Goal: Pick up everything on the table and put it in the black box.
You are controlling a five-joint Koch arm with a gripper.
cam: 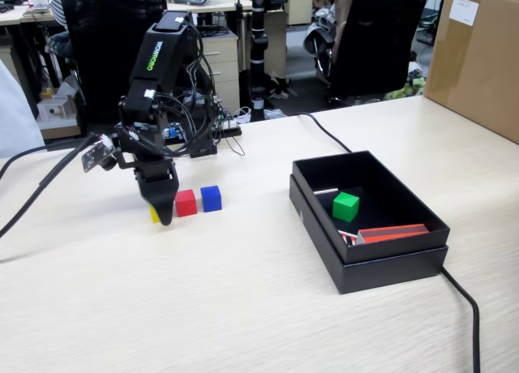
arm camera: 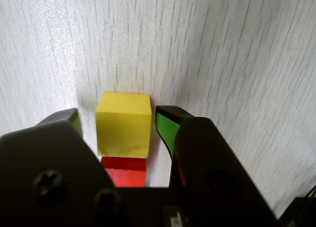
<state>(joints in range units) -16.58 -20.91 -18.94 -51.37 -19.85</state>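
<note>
Straddling yellow cube [arm camera: 123, 124], hand [arm camera: 118, 123] spread, narrow gaps, red cube [arm camera: 124, 170] touching

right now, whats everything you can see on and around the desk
green cube: one, green, inside the black box
yellow cube: one, yellow, on the table between the end effector's jaws
red cube: one, red, on the table beside the yellow
blue cube: one, blue, right of red in the fixed view
black box: one, black, right side of the table
red-orange strip: one, in the box
brown carton: one, far right
table: one, pale wood grain
end effector: one, black, open around the yellow cube
</note>
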